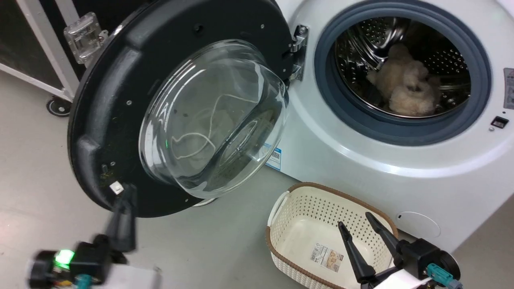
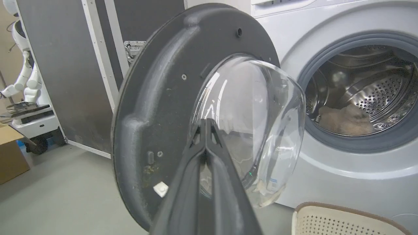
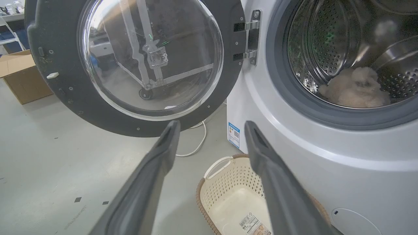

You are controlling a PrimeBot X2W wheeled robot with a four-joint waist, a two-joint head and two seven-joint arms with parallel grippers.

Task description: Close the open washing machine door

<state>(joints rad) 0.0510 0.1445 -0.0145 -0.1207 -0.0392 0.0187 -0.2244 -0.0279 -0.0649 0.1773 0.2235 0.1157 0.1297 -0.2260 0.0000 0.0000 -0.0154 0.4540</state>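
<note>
Washing machine door (image 1: 104,120): wide open, closing still to do. Left end effector (image 1: 122,200): together, beside door. Right end effector (image 1: 354,219): apart, empty.

My left end effector (image 1: 125,196) is blurred at lower left of the head view; can't tell if its tip touches the washing machine door (image 1: 100,120). Top of door is cut by the upper frame edge. Bottom edge cuts the basket (image 1: 268,237); its label (image 1: 326,257) is too small to read. Pale fluffy lump (image 1: 405,86) in drum (image 1: 441,52): can't identify.
</note>
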